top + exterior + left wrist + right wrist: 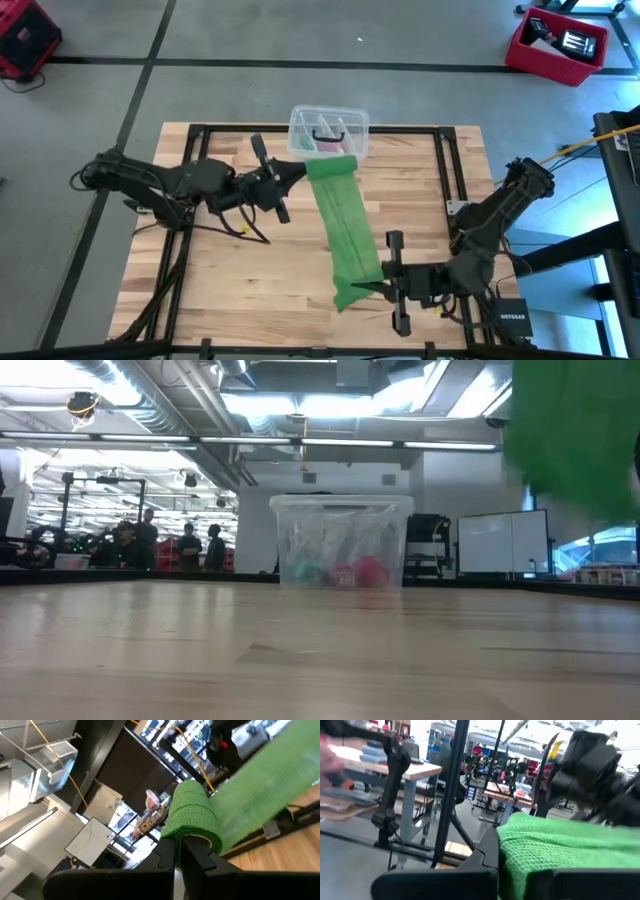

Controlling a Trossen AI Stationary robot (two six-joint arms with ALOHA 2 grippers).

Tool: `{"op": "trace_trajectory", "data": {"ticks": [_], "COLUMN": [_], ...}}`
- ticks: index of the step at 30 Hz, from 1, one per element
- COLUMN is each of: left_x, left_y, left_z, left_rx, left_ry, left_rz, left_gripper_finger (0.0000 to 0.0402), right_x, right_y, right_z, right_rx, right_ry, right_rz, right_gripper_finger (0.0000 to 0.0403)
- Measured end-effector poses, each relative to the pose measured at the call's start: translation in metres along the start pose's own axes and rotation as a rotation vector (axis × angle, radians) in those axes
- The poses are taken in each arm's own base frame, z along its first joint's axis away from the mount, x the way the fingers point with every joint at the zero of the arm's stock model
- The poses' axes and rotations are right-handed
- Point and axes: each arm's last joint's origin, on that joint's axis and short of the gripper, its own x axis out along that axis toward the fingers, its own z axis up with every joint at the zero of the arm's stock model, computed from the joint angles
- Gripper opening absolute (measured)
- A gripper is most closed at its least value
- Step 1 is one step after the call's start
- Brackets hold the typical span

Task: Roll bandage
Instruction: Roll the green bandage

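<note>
Bandage (345,225) lengthwise between both grippers

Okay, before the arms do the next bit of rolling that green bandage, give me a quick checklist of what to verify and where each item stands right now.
1. Left gripper shut on the rolled end of the bandage: ok; the left wrist view shows the green roll pinched between its fingers.
2. Right gripper shut on the bandage's free end: ok.
3. Strip stretched between the two grippers without folds: not ok; it bunches near the right gripper.
4. Strip lifted off the table: ok.
5. Clear plastic box out of the roll's way: ok; the roll is held well above it.
</note>
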Motion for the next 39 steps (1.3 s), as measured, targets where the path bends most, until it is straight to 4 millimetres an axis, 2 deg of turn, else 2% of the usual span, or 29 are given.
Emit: {"op": "trace_trajectory", "data": {"ticks": [7, 13, 20, 32, 39], "left_x": [0.002, -0.003, -0.015, -0.008, -0.018], "left_y": [-0.03, -0.062, -0.09, -0.145, -0.179], "left_z": [-0.023, -0.041, -0.049, -0.054, -0.05], "left_rx": [0.07, 0.12, 0.118, 0.156, 0.229], "left_ry": [0.058, 0.086, 0.085, 0.115, 0.094], "left_rz": [-0.067, -0.147, -0.222, -0.32, -0.395], "left_gripper_finger": [0.0002, 0.0002, 0.0002, 0.0002, 0.0001], "right_x": [-0.001, -0.004, -0.003, 0.008, 0.004], "right_y": [-0.005, -0.015, -0.035, -0.055, -0.075], "right_z": [0.019, 0.044, 0.068, 0.067, 0.068], "right_rx": [0.034, 0.062, 0.119, 0.147, 0.138], "right_ry": [-0.046, -0.072, -0.113, -0.114, -0.077], "right_rz": [-0.002, -0.027, -0.124, -0.18, -0.274], "right_gripper_finger": [0.0001, 0.0001, 0.0008, 0.0011, 0.0011]}}
